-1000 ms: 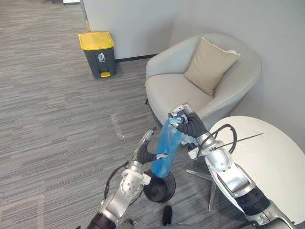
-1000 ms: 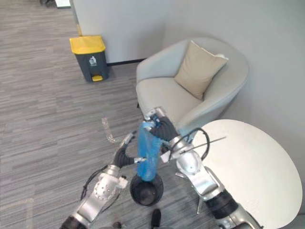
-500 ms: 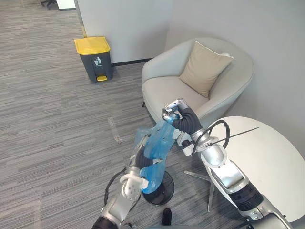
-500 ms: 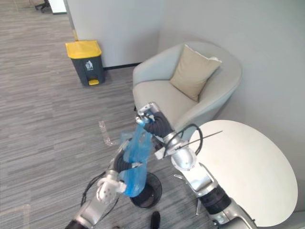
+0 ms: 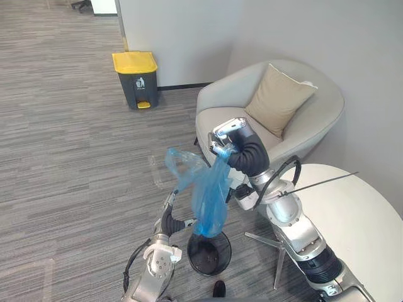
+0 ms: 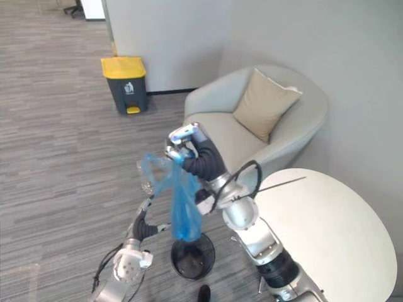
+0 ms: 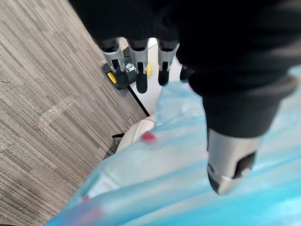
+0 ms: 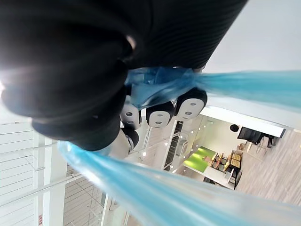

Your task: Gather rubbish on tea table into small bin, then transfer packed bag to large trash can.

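One blue bag (image 5: 210,196) gripped in right hand (image 5: 228,136) fingers, hanging above small bin (image 5: 221,262), left hand (image 5: 169,220) fingers released beside it

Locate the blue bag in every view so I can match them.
Left eye view: bag hangs mid-frame, above the black bin.
Right eye view: bag hangs left of centre, above the bin.
Left wrist view: bag spreads behind the left robot hand.
Right wrist view: bag is bunched in the right robot hand.
Shared landmark: the right robot hand pinching the bag's top.
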